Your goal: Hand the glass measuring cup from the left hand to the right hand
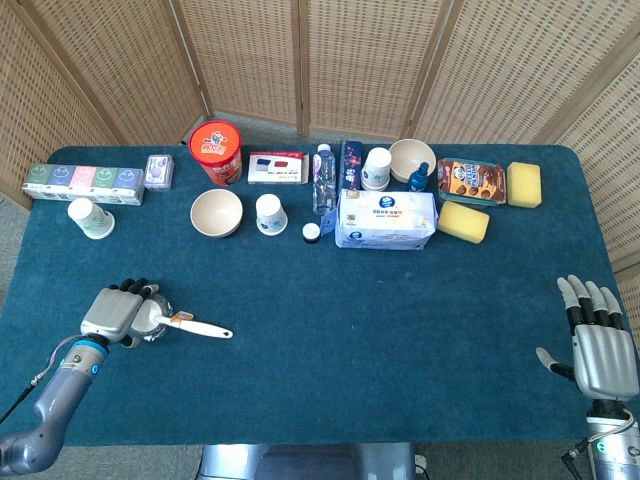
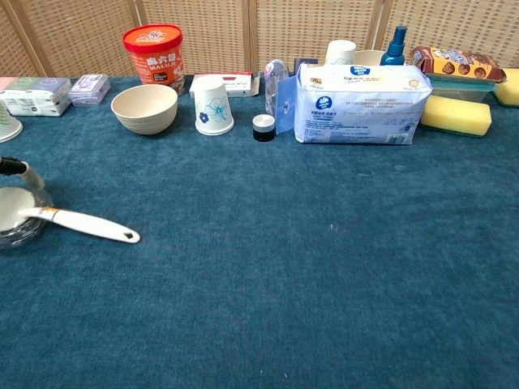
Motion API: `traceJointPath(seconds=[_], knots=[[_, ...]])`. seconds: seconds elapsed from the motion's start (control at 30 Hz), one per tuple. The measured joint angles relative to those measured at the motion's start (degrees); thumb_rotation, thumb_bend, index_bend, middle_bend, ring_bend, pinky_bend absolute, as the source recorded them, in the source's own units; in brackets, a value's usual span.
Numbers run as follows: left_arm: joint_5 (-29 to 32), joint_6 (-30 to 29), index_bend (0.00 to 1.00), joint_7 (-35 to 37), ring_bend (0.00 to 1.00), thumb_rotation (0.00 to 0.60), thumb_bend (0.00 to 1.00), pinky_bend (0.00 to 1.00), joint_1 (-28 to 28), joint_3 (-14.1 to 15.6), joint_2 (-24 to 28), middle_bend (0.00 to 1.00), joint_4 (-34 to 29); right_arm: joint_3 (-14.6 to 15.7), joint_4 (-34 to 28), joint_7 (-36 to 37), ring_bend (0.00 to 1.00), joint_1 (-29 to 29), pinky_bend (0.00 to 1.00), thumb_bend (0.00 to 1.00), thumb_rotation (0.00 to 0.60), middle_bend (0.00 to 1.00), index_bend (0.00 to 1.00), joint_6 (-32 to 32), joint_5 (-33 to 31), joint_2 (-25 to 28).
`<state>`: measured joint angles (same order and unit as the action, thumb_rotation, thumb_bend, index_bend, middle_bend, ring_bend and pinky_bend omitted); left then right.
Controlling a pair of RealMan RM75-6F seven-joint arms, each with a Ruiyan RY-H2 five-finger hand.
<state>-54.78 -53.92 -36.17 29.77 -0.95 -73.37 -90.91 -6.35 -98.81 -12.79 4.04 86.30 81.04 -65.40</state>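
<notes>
red tub (image 2: 154, 53), lettering too blurred
</notes>
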Motion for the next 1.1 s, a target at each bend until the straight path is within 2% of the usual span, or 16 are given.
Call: traceJointPath(seconds=[0.13, 0.5, 0.93, 1.1], knots=[[0.3, -1.5, 0.37, -0.2, 0.3, 0.6, 0.0, 0.4, 0.0, 0.3, -0.8, 0.34, 0.4, 0.1, 0.0, 0.1, 0.0, 0.0, 0.0, 0.0, 0.6, 0.0, 0.0, -0.1, 0.1, 0.1], [-0.5, -1.7, 0.39, 3.1, 0.32, 0.6, 0.0, 0.41, 0.1, 0.4, 0.3, 0.37, -0.4, 0.3, -0.1, -0.4, 0.0, 0.1, 0.0, 0.0, 0.6, 0.0, 0.0, -0.3, 0.2, -0.1], [0.0, 2.6, 0.39, 14.6, 0.32, 0.6, 0.0, 0.41, 1.7, -3.5, 8.6, 0.37, -8.8, 1.6, -0.6, -1.5, 0.0, 0.6, 0.0, 0.0, 0.6, 0.0, 0.0, -1.5, 1.8, -0.5], [2.1, 4.5, 0.39, 14.5, 0.31, 0.6, 0.0, 0.41, 4.2, -4.6, 10.4, 0.37, -11.9, 2.4, -2.9, -2.8, 0.0, 1.5, 0.0, 0.0, 0.6, 0.0, 0.0, -3.8, 2.3, 0.0]])
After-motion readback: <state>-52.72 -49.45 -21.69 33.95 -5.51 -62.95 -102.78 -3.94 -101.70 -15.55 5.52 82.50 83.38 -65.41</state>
